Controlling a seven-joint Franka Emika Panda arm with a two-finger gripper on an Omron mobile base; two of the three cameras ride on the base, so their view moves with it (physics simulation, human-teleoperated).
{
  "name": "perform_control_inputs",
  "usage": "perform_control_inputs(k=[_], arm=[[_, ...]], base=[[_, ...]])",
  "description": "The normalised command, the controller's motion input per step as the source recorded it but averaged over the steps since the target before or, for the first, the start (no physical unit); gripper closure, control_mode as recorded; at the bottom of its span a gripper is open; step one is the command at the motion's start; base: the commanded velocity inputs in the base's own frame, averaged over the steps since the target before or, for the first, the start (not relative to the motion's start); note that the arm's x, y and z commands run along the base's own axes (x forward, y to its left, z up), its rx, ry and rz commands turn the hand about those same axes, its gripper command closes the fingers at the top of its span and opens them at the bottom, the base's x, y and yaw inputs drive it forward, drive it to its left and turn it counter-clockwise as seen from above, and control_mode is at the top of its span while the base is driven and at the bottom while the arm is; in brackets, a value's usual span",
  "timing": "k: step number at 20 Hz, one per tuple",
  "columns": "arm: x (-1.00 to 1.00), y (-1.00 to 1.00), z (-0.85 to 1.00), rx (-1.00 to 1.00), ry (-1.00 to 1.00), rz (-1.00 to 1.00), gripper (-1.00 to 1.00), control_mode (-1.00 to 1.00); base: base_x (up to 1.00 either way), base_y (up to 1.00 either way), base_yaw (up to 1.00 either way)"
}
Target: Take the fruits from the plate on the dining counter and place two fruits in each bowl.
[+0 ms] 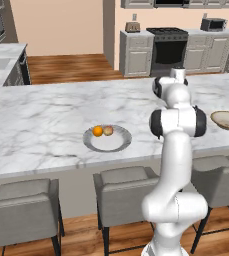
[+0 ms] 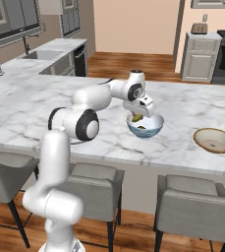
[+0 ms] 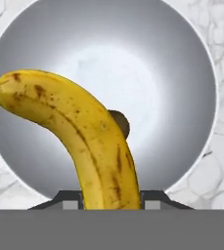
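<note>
Hand view: banana (image 3: pixel 91 141) clamped in claw (image 3: pixel 111 197), above blue bowl (image 3: pixel 30 156).

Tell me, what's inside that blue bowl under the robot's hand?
In the hand view a small brown kiwi lies in the blue bowl, partly covered by the banana that the shut gripper holds above it. Whatever else lies beneath the banana is hidden.

Grey upholstered stools (image 1: pixel 123 181) stand tucked along the near side of the island. Against the far wall a black stove (image 1: pixel 168 46) sits between pale cabinets (image 1: pixel 136 52), with a toaster (image 1: pixel 132 26) and a microwave (image 1: pixel 213 23) on top. Wooden flooring (image 1: pixel 68 67) runs behind.
</note>
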Motion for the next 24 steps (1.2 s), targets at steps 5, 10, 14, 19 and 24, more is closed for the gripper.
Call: perform_control_inputs(k=[5, 10, 14, 19, 24], arm=[[0.0, -0.02, -0.48, 0.0, -0.01, 0.0, 1.0, -1.0], [0.0, 0.0, -0.27, 0.0, 0.0, 0.0, 1.0, -1.0], [0.04, 0.0, -0.11, 0.0, 0.0, 0.0, -1.0, -1.0], [0.02, 0.0, -0.01, 0.0, 0.0, 0.0, -1.0, -1.0], [0.0, 0.0, 0.02, 0.0, -0.01, 0.0, -1.0, -1.0]], base=[[0.0, 0.0, 0.0], [0.0, 0.0, 0.0], [0.0, 0.0, 0.0], [0.0, 0.0, 0.0], [0.0, 0.0, 0.0]])
